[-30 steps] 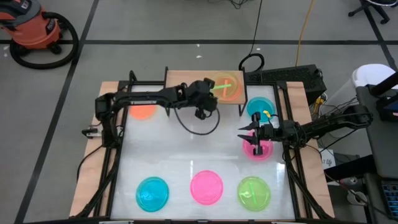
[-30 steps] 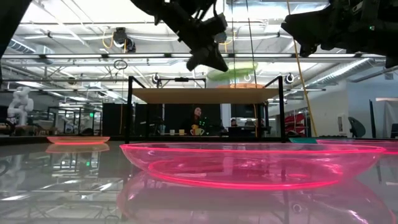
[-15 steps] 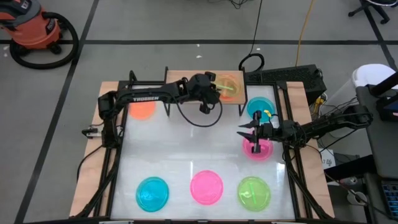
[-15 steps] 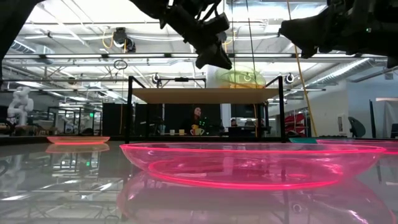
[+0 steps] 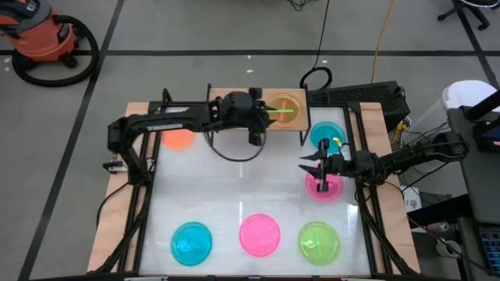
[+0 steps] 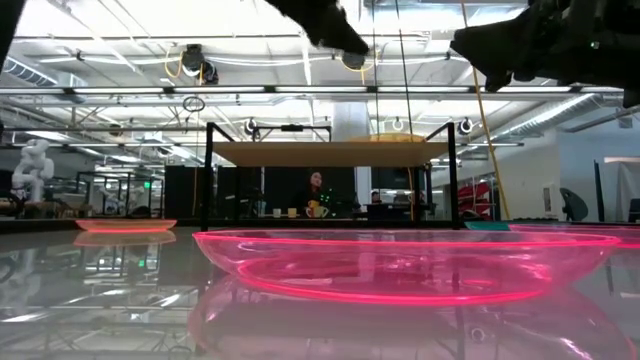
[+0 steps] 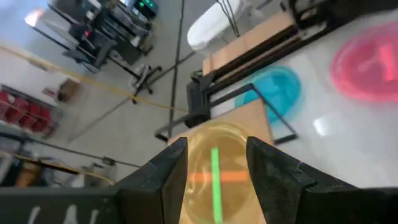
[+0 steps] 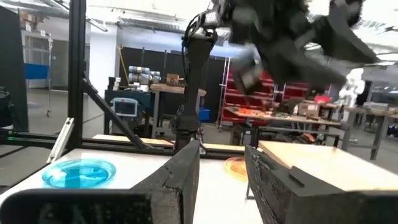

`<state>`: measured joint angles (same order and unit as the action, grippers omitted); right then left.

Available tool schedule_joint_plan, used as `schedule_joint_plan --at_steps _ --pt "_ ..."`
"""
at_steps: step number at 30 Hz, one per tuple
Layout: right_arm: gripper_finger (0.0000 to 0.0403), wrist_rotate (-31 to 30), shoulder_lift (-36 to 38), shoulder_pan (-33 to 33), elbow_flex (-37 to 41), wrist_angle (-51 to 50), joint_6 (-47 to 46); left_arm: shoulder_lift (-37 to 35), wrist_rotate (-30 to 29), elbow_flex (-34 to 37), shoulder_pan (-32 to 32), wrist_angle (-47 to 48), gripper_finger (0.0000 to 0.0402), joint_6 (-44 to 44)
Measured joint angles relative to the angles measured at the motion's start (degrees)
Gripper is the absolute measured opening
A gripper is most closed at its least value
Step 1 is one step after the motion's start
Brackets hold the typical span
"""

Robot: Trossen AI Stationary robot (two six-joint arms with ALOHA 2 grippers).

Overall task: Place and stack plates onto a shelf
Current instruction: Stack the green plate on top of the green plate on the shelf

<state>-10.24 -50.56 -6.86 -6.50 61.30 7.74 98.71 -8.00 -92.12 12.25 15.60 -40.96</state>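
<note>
The left gripper (image 7: 214, 165), fingers spread, hangs over the green plate (image 5: 284, 107) stacked on the shelf (image 5: 234, 99) at the desk's far edge — pulling away low could snag its rim and drag the stack off.

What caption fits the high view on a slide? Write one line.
Left gripper open beside the green-on-orange plates stacked on the shelf; right gripper hovers over a pink plate.
</note>
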Motion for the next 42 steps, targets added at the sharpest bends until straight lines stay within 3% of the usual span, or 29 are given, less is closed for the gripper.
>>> schedule_joint_plan --at_steps 6,12,15,18,23,26,29,33,42 --pt "0.0114 5.9 4.8 -1.8 -2.4 -5.5 -0.5 -11.4 2.2 0.6 -5.8 8.8 0.017 13.3" --pt "0.0114 -0.7 7.1 -6.0 -16.0 -39.6 -1.6 -24.2 -7.0 13.5 -14.7 2.5 0.017 15.8" --pt "0.0114 -4.4 5.1 -7.6 -21.8 -51.8 -5.4 -31.6 -8.7 24.2 -18.6 -7.0 0.017 19.1" --pt "0.0114 -4.5 2.7 -7.9 -24.4 -55.5 -6.2 -37.1 -8.8 37.1 -21.9 -20.6 0.017 20.4" --pt "0.0114 1.2 -1.6 -7.9 -27.1 -61.7 -12.2 -41.6 -9.1 55.3 -24.2 -47.2 0.017 20.2" --pt "0.0114 6.2 -4.5 -7.9 -27.4 -64.2 -17.0 -41.6 -9.1 61.7 -23.1 -61.0 0.017 17.4" --pt "0.0114 12.3 -7.7 -8.1 -27.4 -64.7 -21.8 -42.3 -9.4 64.1 -22.1 -67.3 0.017 17.6" --pt "0.0114 17.2 -13.2 -10.4 -27.4 -65.0 -27.1 -42.6 -9.2 64.3 -21.3 -65.6 0.017 19.3" --pt "0.0114 18.3 -25.1 -17.0 -27.4 -65.0 -38.2 -42.6 -9.1 64.3 -21.3 -63.7 0.017 19.8"
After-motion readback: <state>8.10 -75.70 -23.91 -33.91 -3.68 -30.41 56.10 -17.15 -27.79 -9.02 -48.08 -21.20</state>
